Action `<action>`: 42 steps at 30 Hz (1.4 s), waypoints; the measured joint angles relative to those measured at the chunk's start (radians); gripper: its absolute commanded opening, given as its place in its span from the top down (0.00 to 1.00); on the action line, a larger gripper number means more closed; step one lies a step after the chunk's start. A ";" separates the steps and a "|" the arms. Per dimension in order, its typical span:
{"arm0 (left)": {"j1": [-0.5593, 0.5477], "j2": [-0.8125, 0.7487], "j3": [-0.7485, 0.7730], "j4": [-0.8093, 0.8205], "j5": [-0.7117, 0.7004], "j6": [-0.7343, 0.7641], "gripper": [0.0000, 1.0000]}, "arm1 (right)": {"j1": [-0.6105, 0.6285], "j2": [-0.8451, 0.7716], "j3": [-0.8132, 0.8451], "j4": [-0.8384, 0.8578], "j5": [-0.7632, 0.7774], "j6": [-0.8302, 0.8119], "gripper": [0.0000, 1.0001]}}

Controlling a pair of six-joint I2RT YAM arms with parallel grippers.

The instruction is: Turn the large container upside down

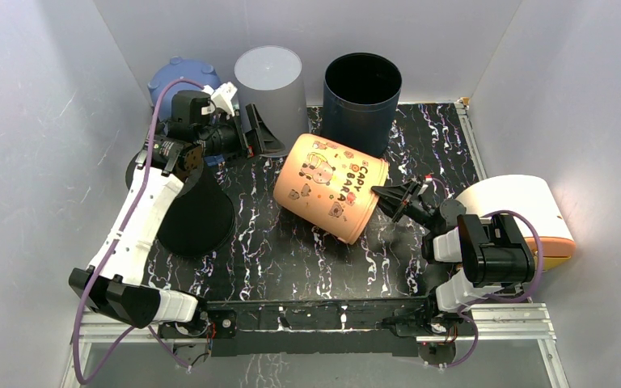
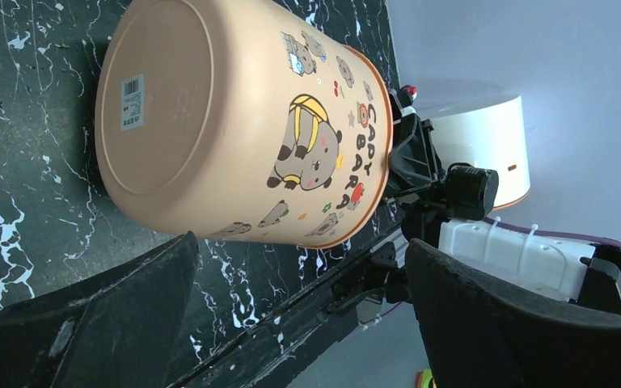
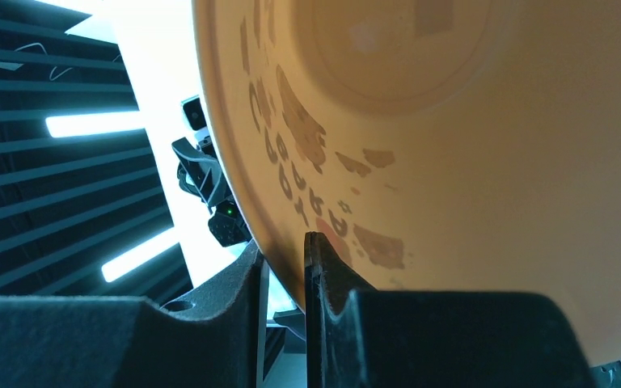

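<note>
Right end effector [image 1: 381,195] pinching tipped container [image 1: 327,186] rim, left end effector [image 1: 263,136] gaping empty

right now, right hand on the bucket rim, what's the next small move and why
Probably roll the right hand to tip the mouth toward the mat: it pinches the rim of the capybara bucket, which lies on its side.

Rim of peach container [image 3: 469,162] clamped in right tool [image 3: 285,259], inside wall filling view, reversed lettering showing through
</note>
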 measured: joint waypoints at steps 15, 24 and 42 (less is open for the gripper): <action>0.001 0.016 -0.024 0.006 -0.005 0.013 0.02 | 0.225 0.113 0.159 0.002 0.123 -0.016 1.00; 0.007 0.016 -0.024 -0.005 -0.017 0.022 0.02 | 0.418 0.247 0.370 -0.002 0.233 -0.016 1.00; 0.048 0.016 -0.027 -0.013 0.007 0.034 0.02 | 0.237 0.138 0.098 -0.002 0.170 -0.056 1.00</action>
